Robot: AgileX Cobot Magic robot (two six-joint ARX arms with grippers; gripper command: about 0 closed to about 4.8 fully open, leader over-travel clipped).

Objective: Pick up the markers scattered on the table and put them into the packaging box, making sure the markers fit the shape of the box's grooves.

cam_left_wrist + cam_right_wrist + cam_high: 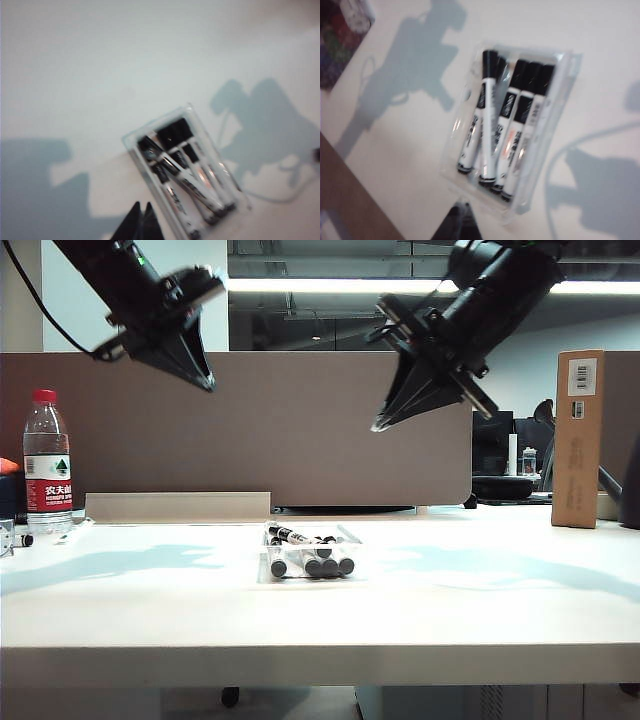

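Observation:
The clear plastic packaging box (pixel 352 536) lies mid-table with several white-barrelled, black-capped markers (pixel 312 565) lying in it; one marker (pixel 290 535) rests askew across the others. In the wrist views the box (pixel 131 141) (pixel 566 65) and its markers (pixel 192 187) (pixel 512 125) lie below both arms. My left gripper (pixel 207 383) (pixel 141 206) hangs high over the table's left side, shut and empty. On the right, also raised well above the box, my right gripper (pixel 379 426) (pixel 465 210) is shut with nothing in it. The grooves are hidden under the markers.
A water bottle (pixel 46 465) with a red label stands at the far left. A tall brown cardboard box (pixel 579 438) stands at the back right. A brown partition (pixel 300 430) runs behind the white table (pixel 150 600).

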